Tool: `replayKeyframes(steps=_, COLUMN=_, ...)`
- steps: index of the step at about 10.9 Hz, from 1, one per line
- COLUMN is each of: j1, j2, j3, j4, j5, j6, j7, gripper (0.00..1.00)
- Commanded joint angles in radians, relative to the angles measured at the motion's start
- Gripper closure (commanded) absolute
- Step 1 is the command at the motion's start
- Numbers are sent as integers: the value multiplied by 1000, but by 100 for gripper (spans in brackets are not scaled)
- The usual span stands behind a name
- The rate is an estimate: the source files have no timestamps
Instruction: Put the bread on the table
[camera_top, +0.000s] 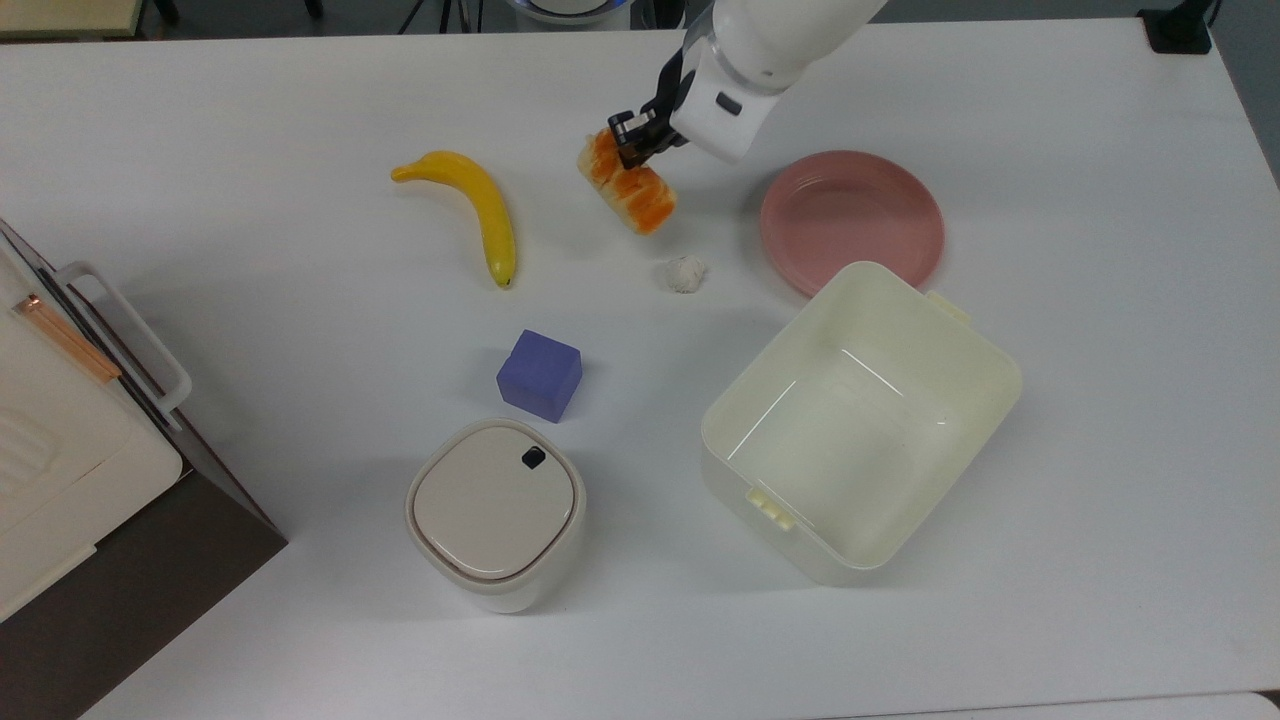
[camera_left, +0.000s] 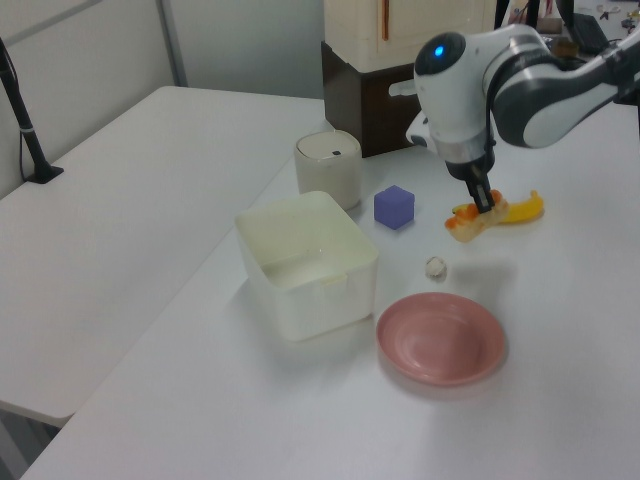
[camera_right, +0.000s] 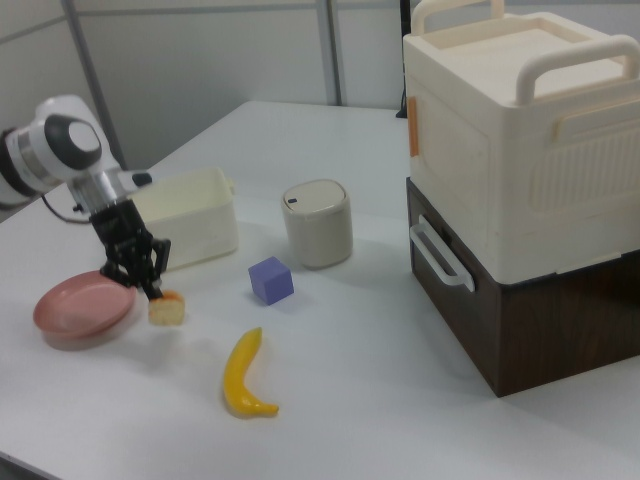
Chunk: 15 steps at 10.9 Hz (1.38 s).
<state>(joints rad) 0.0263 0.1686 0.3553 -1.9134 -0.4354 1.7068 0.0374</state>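
Table (camera_top: 300, 620): large white top, carries everything. At the top view's left edge, a cream cabinet on a dark brown base (camera_right: 520, 200). Open cream bin (camera_top: 860, 420) at the top view's lower right; lidded cream canister (camera_top: 495, 512) toward the lower middle.

Arm: white Panda reaching in from the top view's upper edge. Gripper (camera_top: 632, 143) is clamped narrow on the bread (camera_top: 630, 190), pinching one end so the loaf hangs out from the fingers at a slant.

Pink plate (camera_top: 852, 218): bare, just above the bin's corner in the top view. Bread sits well clear of it, toward the top view's left.

Banana (camera_top: 475, 210): further toward the top view's left of the bread, apart from it. Purple cube (camera_top: 540, 374) below, near the canister. Small white lumpy ball (camera_top: 685, 273) on the table just below the bread's lower end in the top view.

Bread position: in the left view a shadow lies apart from the loaf, so it reads as held above the table, between banana and ball.

Judgement, step in hand: transport done or nearly so; lowering and release remain. To do it well:
- descend straight down over the bare patch, keeping off the ball and the banana;
- expect the free end to touch first, since the loaf is tilted;
- open only once the bread rests on the table, or it may roll toward the ball;
- lift straight up afterwards so the fingers do not drag it.
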Motion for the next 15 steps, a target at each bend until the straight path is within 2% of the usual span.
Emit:
replayKeyframes(steps=1, j1=29, j2=-23, j3=1, j4=-90, j5=-66, j6=-13, j7=-13, gripper=100)
replayKeyframes(steps=2, j1=26, j2=-20, j3=1, j4=-85, j5=-66, j6=-13, j7=-11, gripper=100)
replayKeyframes(steps=3, j1=26, j2=-20, j3=1, j4=-79, j5=-65, j6=-28, j7=-2, gripper=38)
replayKeyframes(steps=4, j1=27, j2=-23, j3=1, j4=-72, j5=-65, j6=-56, j7=-4, gripper=0)
replayKeyframes(steps=6, j1=18, j2=-32, j3=-1, j4=29, j5=-48, j6=-81, j7=56, gripper=0)
replayKeyframes(steps=7, j1=5, j2=-37, j3=-16, j4=113, j5=-37, j6=-91, j7=70, gripper=0)
replayKeyframes(steps=8, j1=-14, j2=-37, j3=-72, j4=222, j5=51, j6=-146, j7=70, gripper=0)
replayKeyframes(steps=9, j1=-19, j2=-41, j3=-154, j4=320, j5=157, j6=-176, j7=59, gripper=0)
replayKeyframes(steps=10, j1=-22, j2=-58, j3=-250, j4=374, j5=232, j6=-185, j7=59, gripper=0)
replayKeyframes(steps=11, j1=-25, j2=-67, j3=-316, j4=414, j5=300, j6=-184, j7=65, gripper=0)
replayKeyframes(steps=12, j1=-29, j2=-67, j3=-376, j4=450, j5=322, j6=-176, j7=64, gripper=0)
replayKeyframes(steps=13, j1=-29, j2=-64, j3=-413, j4=462, j5=325, j6=-159, j7=62, gripper=0)
replayKeyframes(steps=14, j1=-29, j2=-67, j3=-433, j4=471, j5=328, j6=-68, j7=78, gripper=0)
replayKeyframes(steps=15, j1=-25, j2=-66, j3=-459, j4=470, j5=377, j6=-6, j7=149, gripper=0)
